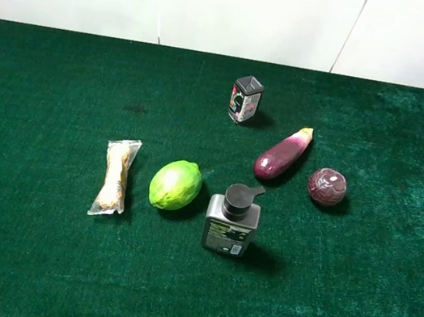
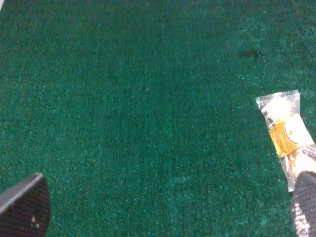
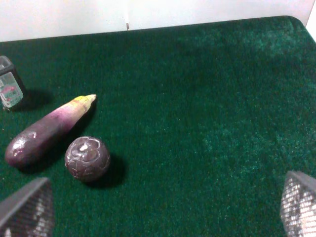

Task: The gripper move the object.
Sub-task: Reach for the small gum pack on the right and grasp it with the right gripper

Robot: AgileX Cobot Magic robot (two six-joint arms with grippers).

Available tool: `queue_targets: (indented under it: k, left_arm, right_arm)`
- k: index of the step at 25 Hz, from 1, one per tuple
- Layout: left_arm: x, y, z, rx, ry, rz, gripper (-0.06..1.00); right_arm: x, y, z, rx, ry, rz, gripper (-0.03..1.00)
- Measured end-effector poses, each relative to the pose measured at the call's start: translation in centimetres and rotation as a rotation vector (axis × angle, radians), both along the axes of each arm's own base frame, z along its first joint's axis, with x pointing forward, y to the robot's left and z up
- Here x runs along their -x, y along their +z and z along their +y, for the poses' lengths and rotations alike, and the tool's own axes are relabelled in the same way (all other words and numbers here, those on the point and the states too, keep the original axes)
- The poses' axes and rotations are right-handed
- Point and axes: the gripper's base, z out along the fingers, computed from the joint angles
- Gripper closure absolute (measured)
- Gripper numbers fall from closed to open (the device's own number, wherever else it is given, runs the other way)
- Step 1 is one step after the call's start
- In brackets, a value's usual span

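The object, a small dark boxy container (image 1: 245,99) with a black top and a red, white and green label, stands upright at the back middle of the green table. It also shows at the edge of the right wrist view (image 3: 9,89). My left gripper (image 2: 163,210) is open and empty over bare cloth, far from the object. My right gripper (image 3: 158,207) is open and empty, with the object well ahead of it. In the exterior high view only slivers of the arms show at the bottom corners.
A purple eggplant (image 1: 283,154) and a dark red ball (image 1: 327,186) lie right of centre. A lime (image 1: 175,185), a grey pump bottle (image 1: 232,220) and a wrapped snack (image 1: 115,177) sit in the middle. The green table (image 1: 61,83) ends at a white wall.
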Motion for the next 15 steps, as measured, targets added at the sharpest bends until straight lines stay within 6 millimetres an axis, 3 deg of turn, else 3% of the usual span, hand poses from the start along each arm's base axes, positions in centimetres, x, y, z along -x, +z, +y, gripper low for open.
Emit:
queue_targets:
  k: [15]
  left_arm:
    - [0.0, 0.0, 0.0, 0.0, 0.0, 0.0, -0.05]
  right_arm:
    - [0.0, 0.0, 0.0, 0.0, 0.0, 0.0, 0.27]
